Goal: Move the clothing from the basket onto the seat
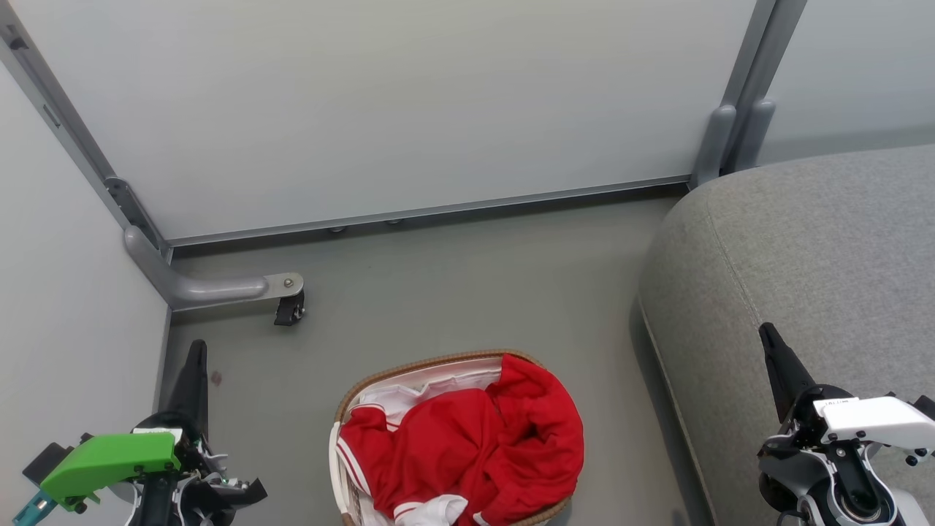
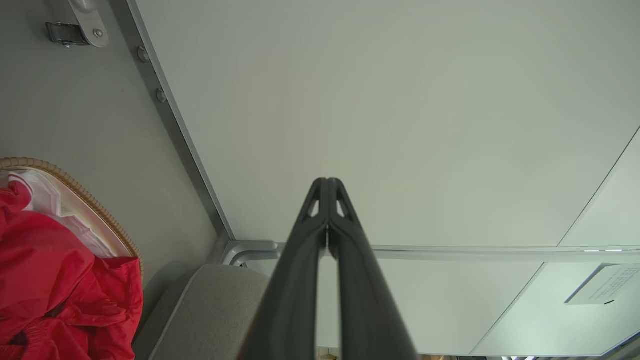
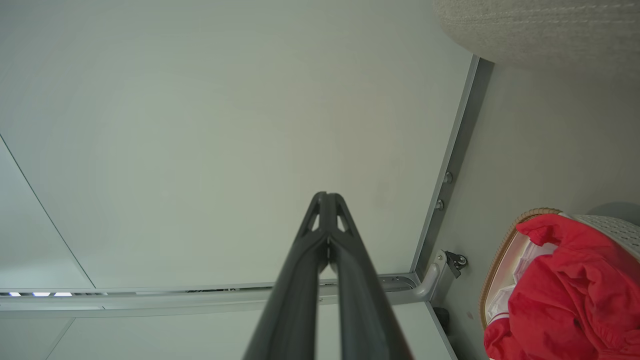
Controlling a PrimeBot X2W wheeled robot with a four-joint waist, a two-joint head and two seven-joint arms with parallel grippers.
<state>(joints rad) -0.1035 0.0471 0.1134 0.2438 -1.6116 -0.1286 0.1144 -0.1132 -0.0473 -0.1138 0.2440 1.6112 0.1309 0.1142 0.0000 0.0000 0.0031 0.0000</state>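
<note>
The grey floor bore the basket at its near edge, the seat along its right side, and a castor near its far-left corner.

The clothing was bright red, with white panels and thin red-and-white stripes at the edge. The basket had a brown woven rim, white perforated walls and a white liner. The seat was plain grey. The floor was dull grey-green. The left gripper had dark fingers and a green cover. The right gripper was dark too, with a white cover.
</note>
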